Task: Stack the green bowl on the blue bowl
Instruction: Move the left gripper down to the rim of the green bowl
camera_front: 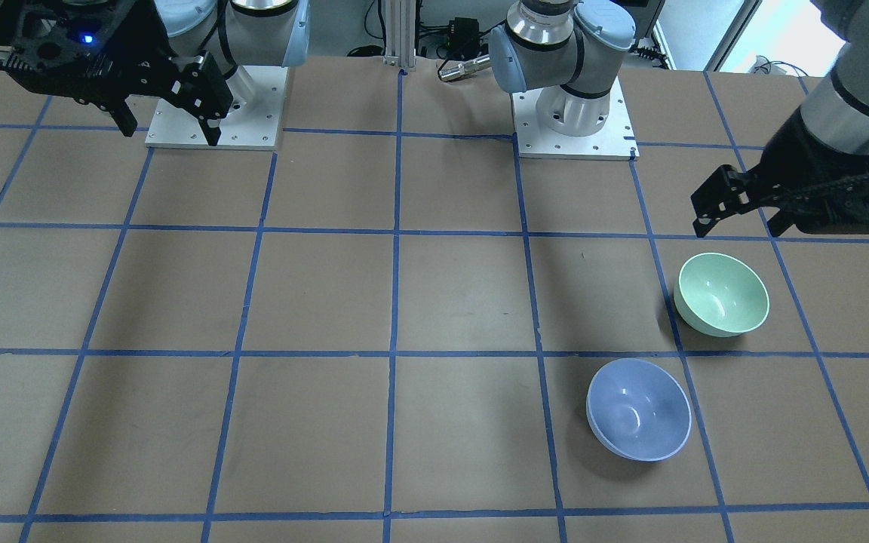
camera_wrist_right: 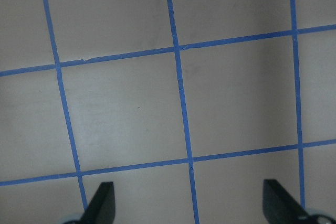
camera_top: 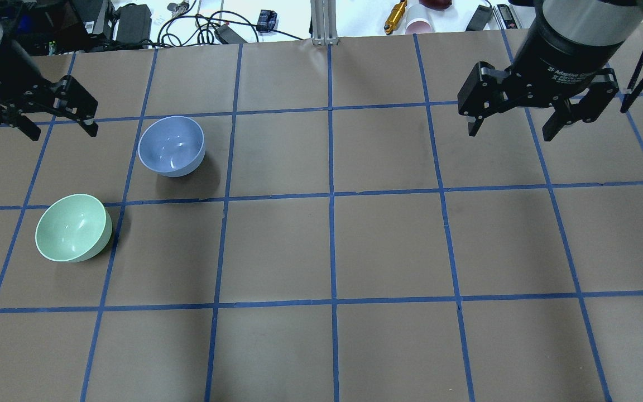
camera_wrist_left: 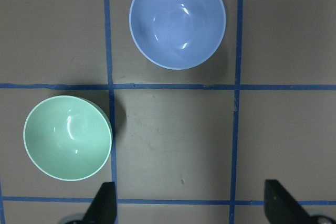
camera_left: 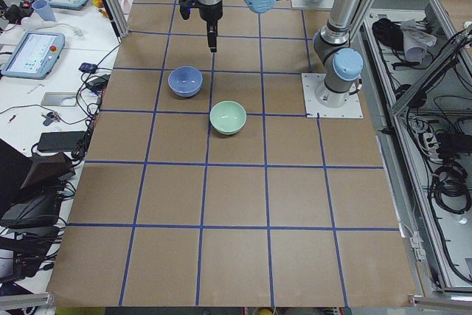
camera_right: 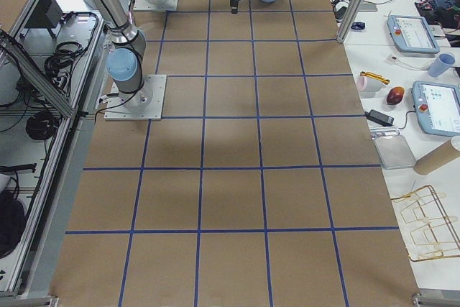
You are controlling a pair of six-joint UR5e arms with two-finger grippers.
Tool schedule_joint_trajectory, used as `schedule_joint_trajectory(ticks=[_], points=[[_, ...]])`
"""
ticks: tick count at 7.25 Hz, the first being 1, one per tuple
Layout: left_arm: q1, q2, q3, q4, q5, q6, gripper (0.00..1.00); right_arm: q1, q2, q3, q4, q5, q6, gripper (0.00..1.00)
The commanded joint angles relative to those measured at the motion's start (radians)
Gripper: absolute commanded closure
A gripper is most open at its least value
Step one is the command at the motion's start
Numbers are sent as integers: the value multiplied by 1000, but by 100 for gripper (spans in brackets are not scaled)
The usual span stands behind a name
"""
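Left gripper point(camera_top: 62, 129) wide open, empty, hovers over bench point(camera_top: 388, 240) near both bowls. Green bowl point(camera_top: 73, 228) upright, near blue bowl point(camera_top: 171, 146), not touching (neighbouring squares). Right gripper point(camera_top: 509, 133) wide too, well away. Risk: glossy thin rim slips in pinch, bowl tilts, lands cocked on blue.

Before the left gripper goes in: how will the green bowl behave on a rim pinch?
The green bowl looks like rigid, thin-walled plastic, so it is probably light and unlikely to flex. Its glossy surface shows bright highlights, so a rim pinch may slip. It sits upright on a rounded body; a sideways push would likely rock or slide it.
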Motion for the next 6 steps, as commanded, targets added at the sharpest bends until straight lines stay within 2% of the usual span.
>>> schedule_joint_trajectory(ticks=[1, 2, 5, 6], points=[[173, -30, -52, 24, -48, 138, 0, 0, 0, 0, -1, 0, 0, 0], [223, -50, -69, 42, -54, 204, 0, -2, 0, 0, 1, 0, 0, 0], [306, -142, -173, 244, -53, 261, 0, 0, 0, 1, -1, 0, 0, 0], [354, -159, -208, 263, -54, 336, 0, 0, 0, 0, -1, 0, 0, 0]])
